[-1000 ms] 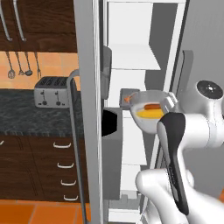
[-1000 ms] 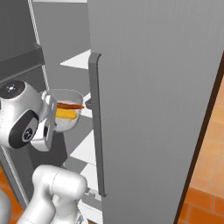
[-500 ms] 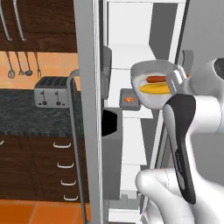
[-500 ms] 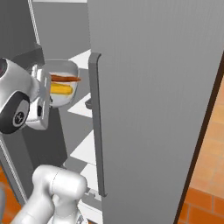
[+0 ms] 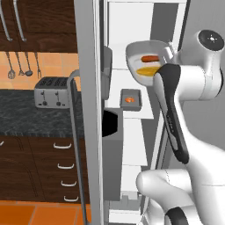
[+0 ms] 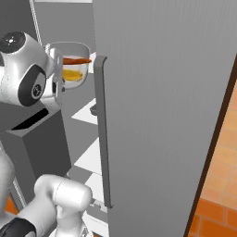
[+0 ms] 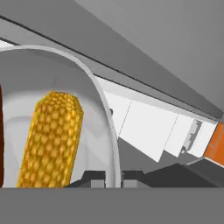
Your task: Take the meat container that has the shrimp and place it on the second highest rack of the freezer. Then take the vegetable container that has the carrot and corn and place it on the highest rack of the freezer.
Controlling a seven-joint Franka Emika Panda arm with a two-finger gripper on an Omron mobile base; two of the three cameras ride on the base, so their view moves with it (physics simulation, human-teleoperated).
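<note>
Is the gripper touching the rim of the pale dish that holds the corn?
Touching. In the hand view, the gripper has its two dark tips closed on either side of the vegetable container's thin rim, with no gap on either side. The corn lies inside.

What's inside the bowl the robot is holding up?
The bowl holds a yellow corn cob and an orange carrot. Its wall hides anything underneath them.

No legible text, label, brand, number or sign can be read on any surface shown
</note>
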